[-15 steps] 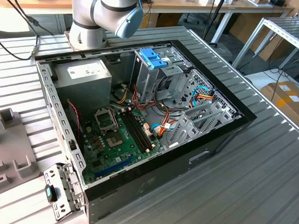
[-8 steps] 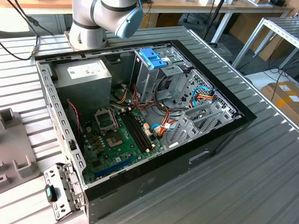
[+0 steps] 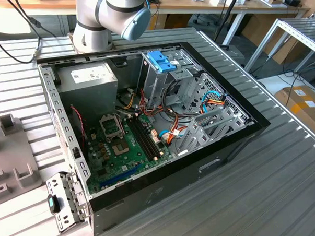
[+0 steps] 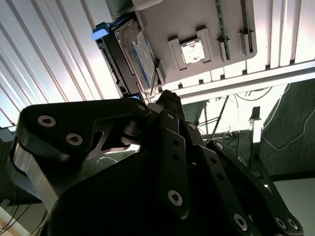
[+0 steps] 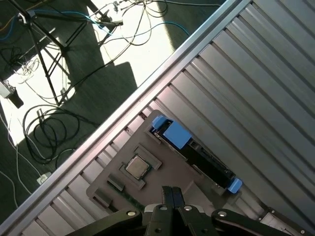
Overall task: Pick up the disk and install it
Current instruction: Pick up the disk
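- While the tool (image 5: 172, 191) hangs over the grey holder (image 5: 165, 169), closed up and empty, open it before descending.
- Disk (image 5: 197, 153) stands on edge in the holder; grip its flat faces squarely.

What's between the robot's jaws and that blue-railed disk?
In the first wrist view, only bare grey holder plate separates the gripper from the disk; the chip sits aside.

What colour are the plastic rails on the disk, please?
Blue. They show best on the disk in the first wrist view.
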Available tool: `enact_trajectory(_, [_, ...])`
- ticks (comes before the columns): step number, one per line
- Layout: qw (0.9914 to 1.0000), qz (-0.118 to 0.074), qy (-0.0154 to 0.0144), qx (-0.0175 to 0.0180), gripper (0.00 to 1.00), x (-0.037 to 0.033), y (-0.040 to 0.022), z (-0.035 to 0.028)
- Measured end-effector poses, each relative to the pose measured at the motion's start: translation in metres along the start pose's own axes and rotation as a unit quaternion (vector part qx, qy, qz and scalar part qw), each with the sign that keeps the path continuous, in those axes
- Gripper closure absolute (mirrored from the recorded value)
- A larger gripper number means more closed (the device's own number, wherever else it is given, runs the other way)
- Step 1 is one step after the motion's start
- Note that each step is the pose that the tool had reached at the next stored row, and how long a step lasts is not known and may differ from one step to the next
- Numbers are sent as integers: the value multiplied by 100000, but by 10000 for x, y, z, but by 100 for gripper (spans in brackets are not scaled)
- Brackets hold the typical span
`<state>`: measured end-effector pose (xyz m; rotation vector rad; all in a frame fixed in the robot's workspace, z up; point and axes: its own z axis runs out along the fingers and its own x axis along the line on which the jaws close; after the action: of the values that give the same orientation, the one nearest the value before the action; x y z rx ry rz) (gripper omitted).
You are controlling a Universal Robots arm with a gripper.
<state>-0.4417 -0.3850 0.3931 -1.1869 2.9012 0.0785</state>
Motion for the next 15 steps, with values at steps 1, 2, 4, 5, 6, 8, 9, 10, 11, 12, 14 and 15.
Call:
enact_trajectory(1, [100000,-90,3,-3,89,0,0,0])
enact_trajectory(2, [100000,-181,8,-6,89,0,0,0])
enact_trajectory(4, [99999,-546,23,-16,89,0,0,0])
enact_trajectory(5, [99998,-661,29,-18,89,0,0,0])
enact_trajectory(6, [99997,-753,35,-21,89,0,0,0])
enact_trajectory(8, [99994,-1063,48,-28,89,0,0,0])
enact_trajectory(9, [99993,-1161,52,-31,89,0,0,0])
enact_trajectory(10, [99991,-1336,57,-34,89,0,0,0])
enact_trajectory(11, [99989,-1508,66,-39,89,0,0,0])
enact_trajectory(12, [99987,-1608,69,-42,89,0,0,0])
enact_trajectory(14, [99980,-2006,85,-50,89,0,0,0])
enact_trajectory(15, [99977,-2122,93,-54,89,0,0,0])
